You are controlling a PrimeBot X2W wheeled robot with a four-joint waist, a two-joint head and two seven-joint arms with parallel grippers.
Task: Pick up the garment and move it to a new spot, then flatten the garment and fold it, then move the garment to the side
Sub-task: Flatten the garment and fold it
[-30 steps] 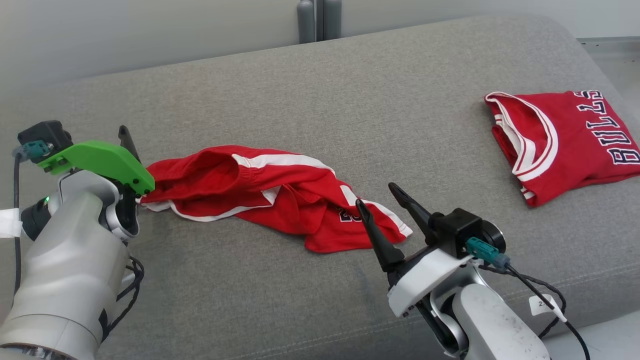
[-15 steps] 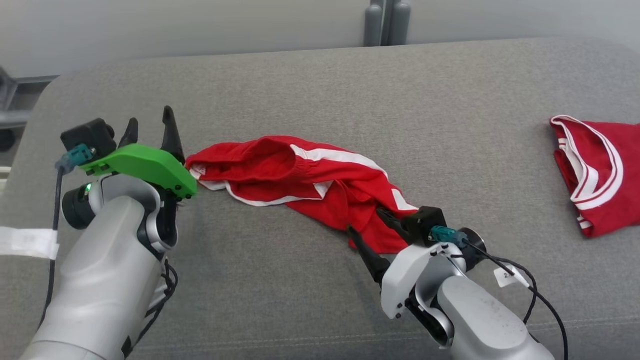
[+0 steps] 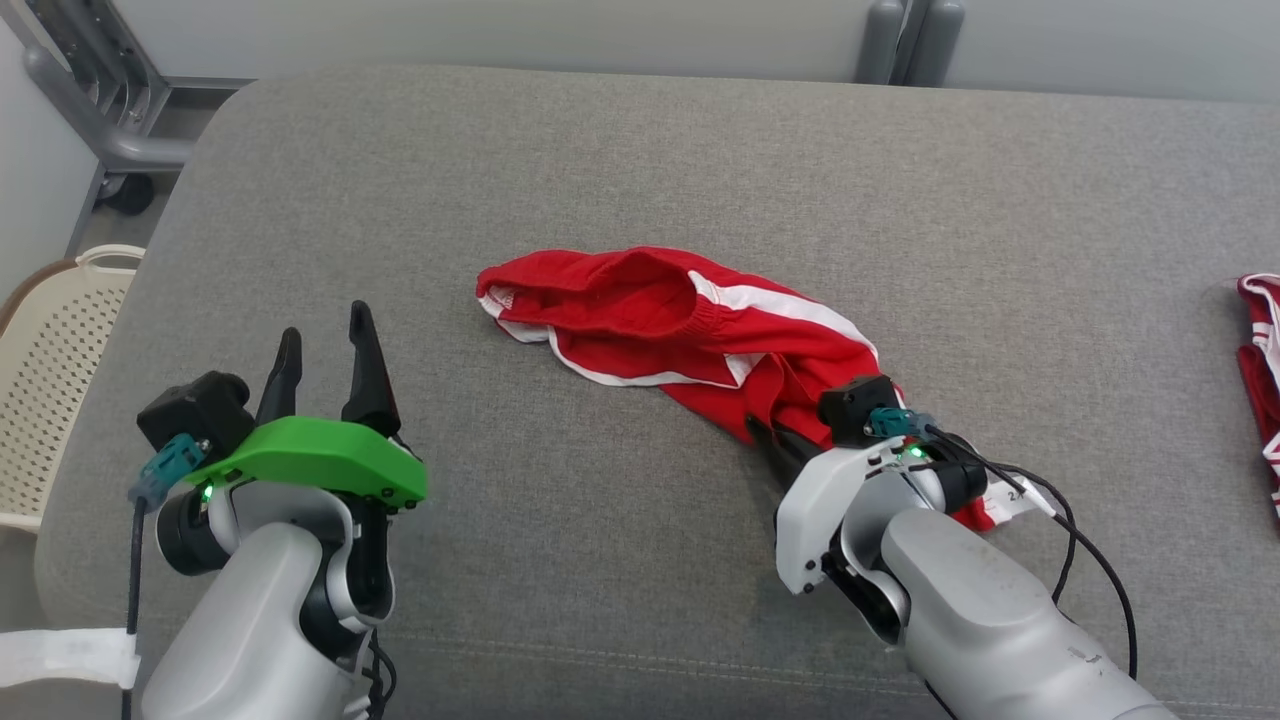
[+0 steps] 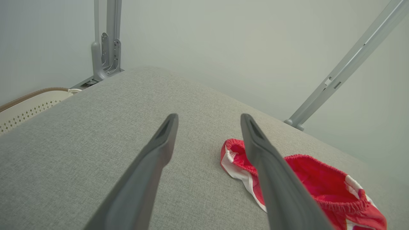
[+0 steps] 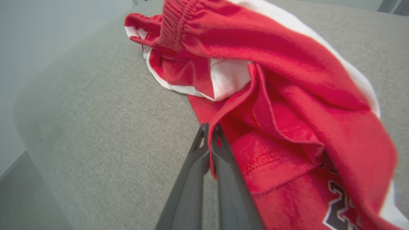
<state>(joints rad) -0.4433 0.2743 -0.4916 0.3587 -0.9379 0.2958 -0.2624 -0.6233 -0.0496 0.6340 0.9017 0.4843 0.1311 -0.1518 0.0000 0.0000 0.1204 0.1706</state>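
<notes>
Far left, off the edge of the table (image 3: pixel 600 150), I see a cream perforated basket (image 3: pixel 50 330), and behind it a grey metal frame (image 3: pixel 100 110) on a caster. The table has a grey fabric top with a rounded corner on that side.

My left gripper (image 3: pixel 325 322) hovers above the table's near left part, under its green cover (image 3: pixel 310 460). Its fingers stand wide apart and hold nothing. From the left wrist, the right-hand finger crosses in front of the waistband end of the shorts (image 4: pixel 306 179), which lie well apart from it on the table.

The red shorts (image 3: pixel 660 310), white-trimmed, lie crumpled near the middle of the table, waistband to the left and legs trailing right toward my other arm. A dark number is printed on one leg (image 5: pixel 338 201).

My right gripper (image 5: pixel 210 131) has its fingers pressed together on a folded edge of the shorts' fabric, low against the table. In the head view, the wrist camera block (image 3: pixel 855 410) and white cover hide most of those fingers.

At the far right edge lies a second red garment (image 3: pixel 1260 380), well apart from the shorts. Two grey posts (image 3: pixel 905 40) stand behind the table.
</notes>
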